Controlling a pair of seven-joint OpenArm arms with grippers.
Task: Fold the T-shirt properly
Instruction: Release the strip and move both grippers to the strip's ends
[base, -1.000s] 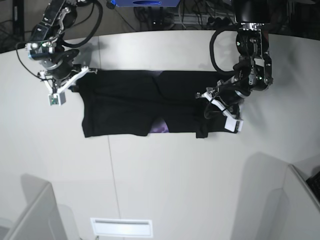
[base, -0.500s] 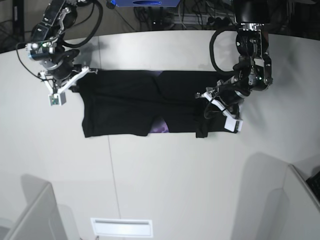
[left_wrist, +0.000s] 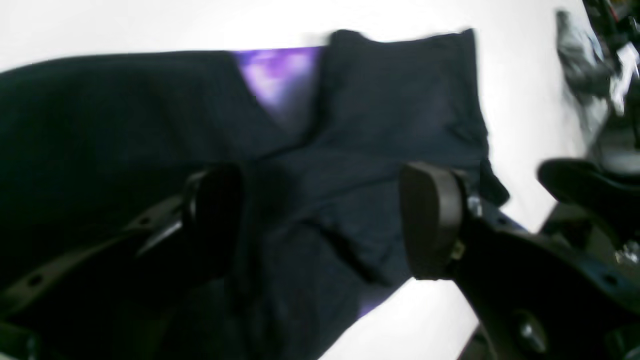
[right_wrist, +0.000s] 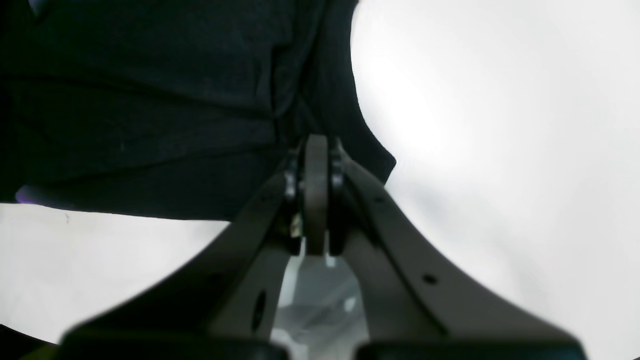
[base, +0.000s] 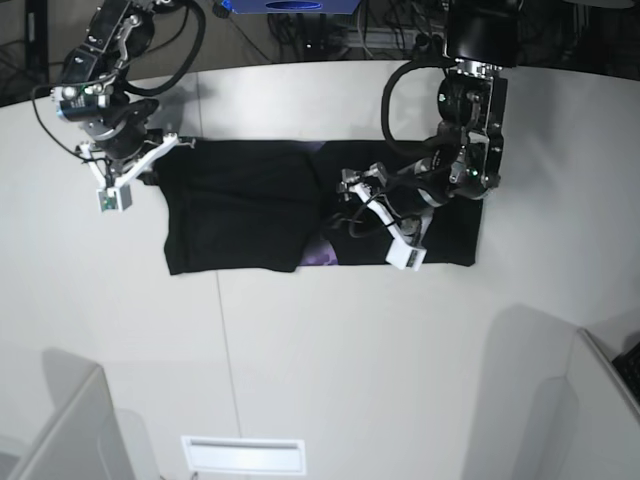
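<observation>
The black T-shirt (base: 250, 215) lies flat across the upper middle of the white desk (base: 330, 350), a patch of purple print showing at its lower edge. At the upper left of the frame the right hand (right_wrist: 316, 150) is pinched tight on the shirt's corner. The left hand (left_wrist: 320, 220), over the shirt right of centre, has its fingers spread wide with nothing between them.

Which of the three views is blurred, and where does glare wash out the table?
Left wrist view: motion-blurred, the T-shirt and open left gripper soft-edged. Right wrist view: bright glare bleaches the table beside the shut right gripper. Base view: sharp and evenly lit, soft shadows by the arms.
</observation>
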